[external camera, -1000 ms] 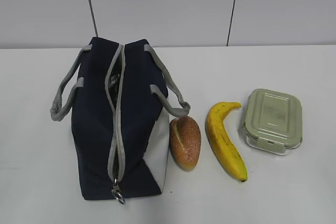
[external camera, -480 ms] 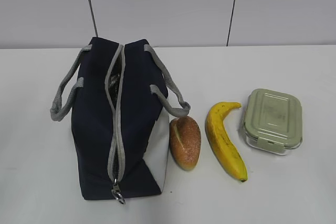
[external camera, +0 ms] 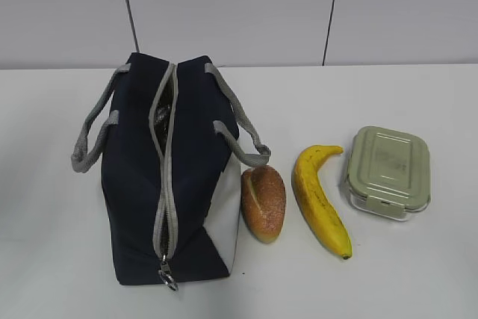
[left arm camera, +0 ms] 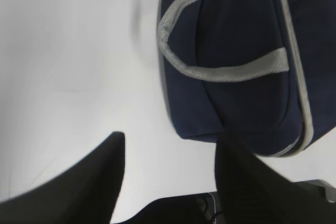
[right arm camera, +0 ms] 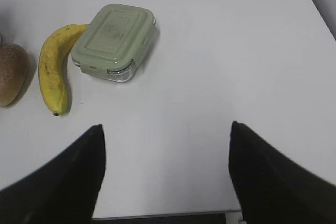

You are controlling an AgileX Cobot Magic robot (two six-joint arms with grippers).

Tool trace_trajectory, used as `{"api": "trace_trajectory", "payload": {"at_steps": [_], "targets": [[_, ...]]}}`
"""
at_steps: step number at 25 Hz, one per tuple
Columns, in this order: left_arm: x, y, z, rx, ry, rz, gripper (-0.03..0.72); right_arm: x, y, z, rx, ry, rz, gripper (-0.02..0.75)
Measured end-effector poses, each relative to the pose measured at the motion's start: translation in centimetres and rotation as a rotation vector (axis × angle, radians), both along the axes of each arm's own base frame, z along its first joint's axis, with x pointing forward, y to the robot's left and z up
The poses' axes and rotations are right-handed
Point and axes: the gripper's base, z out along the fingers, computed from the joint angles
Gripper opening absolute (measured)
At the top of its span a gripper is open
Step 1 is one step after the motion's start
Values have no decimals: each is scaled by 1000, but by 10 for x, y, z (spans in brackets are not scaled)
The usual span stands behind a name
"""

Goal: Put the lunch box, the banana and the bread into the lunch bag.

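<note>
The navy lunch bag (external camera: 160, 184) stands on the white table at the left, its grey zipper partly open along the top, ring pull at the near end. The bread (external camera: 263, 202) lies right beside it, then the banana (external camera: 320, 199), then the sage-green lunch box (external camera: 388, 171). No gripper shows in the exterior view. My left gripper (left arm camera: 170, 145) is open and empty above the table, off to the left of the bag. My right gripper (right arm camera: 167, 132) is open and empty near the table's front edge, short of the lunch box (right arm camera: 113, 40), banana (right arm camera: 55, 69) and bread (right arm camera: 10, 74).
Grey webbing handles (external camera: 93, 136) hang over both sides of the bag. A grey panelled wall (external camera: 239, 13) stands behind the table. White table surface (right arm camera: 236, 51) lies to the right of the lunch box.
</note>
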Motion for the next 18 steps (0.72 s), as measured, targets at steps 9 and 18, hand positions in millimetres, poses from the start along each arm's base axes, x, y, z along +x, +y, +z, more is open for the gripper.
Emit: {"api": "trace_trajectory", "payload": {"at_steps": [9, 18], "targets": [[70, -39, 12, -44, 74, -144, 392, 0, 0, 0, 0, 0, 0, 543], [123, -89, -10, -27, 177, -265, 499, 0, 0, 0, 0, 0, 0, 543]]}}
